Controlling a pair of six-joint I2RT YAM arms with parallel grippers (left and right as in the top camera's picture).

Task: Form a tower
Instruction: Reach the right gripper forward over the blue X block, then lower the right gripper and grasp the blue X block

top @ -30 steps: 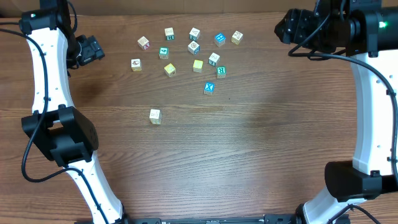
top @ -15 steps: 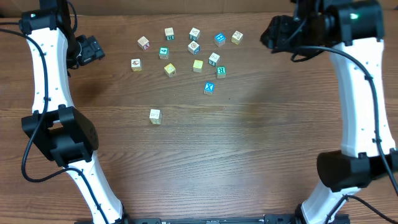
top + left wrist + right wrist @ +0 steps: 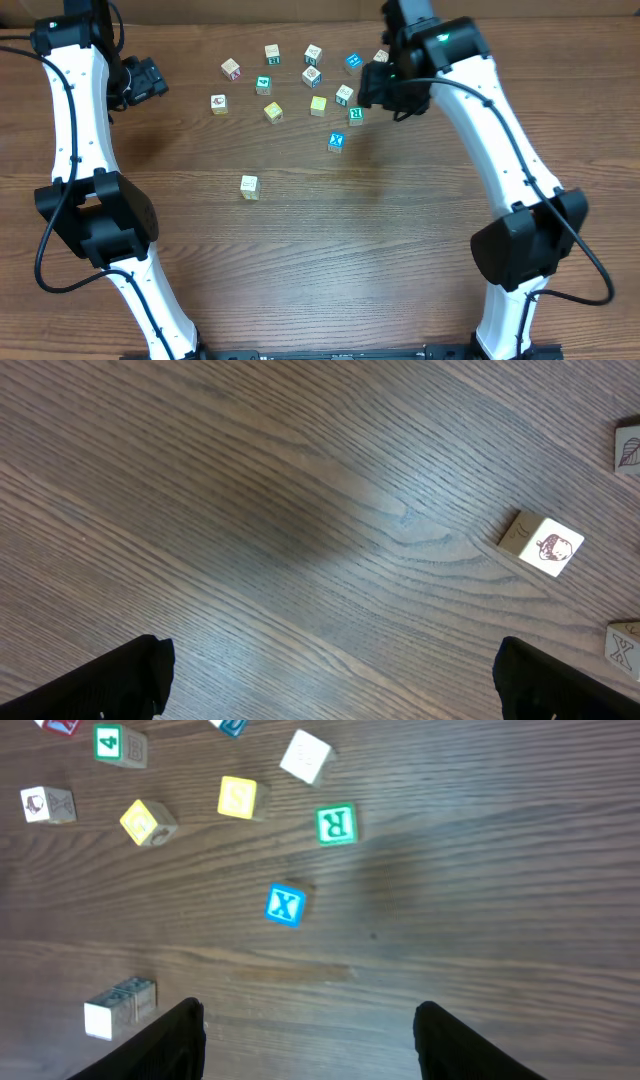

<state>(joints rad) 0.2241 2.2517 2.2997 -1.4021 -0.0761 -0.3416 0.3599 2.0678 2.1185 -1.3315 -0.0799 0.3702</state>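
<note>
The tower (image 3: 249,186) is a short stack with a pale top face, standing alone below the cluster; in the right wrist view the tower (image 3: 120,1005) shows as two cubes at the lower left. Loose letter cubes lie at the back, among them a blue X cube (image 3: 336,142) (image 3: 285,905) and a green R cube (image 3: 355,116) (image 3: 336,824). My right gripper (image 3: 383,88) (image 3: 312,1032) hovers open over the cluster's right side, with nothing between its fingers. My left gripper (image 3: 150,80) (image 3: 335,685) is wide open over bare wood at the far left.
Two yellow cubes (image 3: 318,104) (image 3: 273,111) and several pale cubes fill the cluster. A cube with a face picture (image 3: 545,545) (image 3: 218,103) is the nearest one to my left gripper. Both arm bases stand at the near table edge.
My right arm has swung from the far right corner leftward to the cluster's right side, its jaws narrowing a little. The left arm and the cubes have not moved.
</note>
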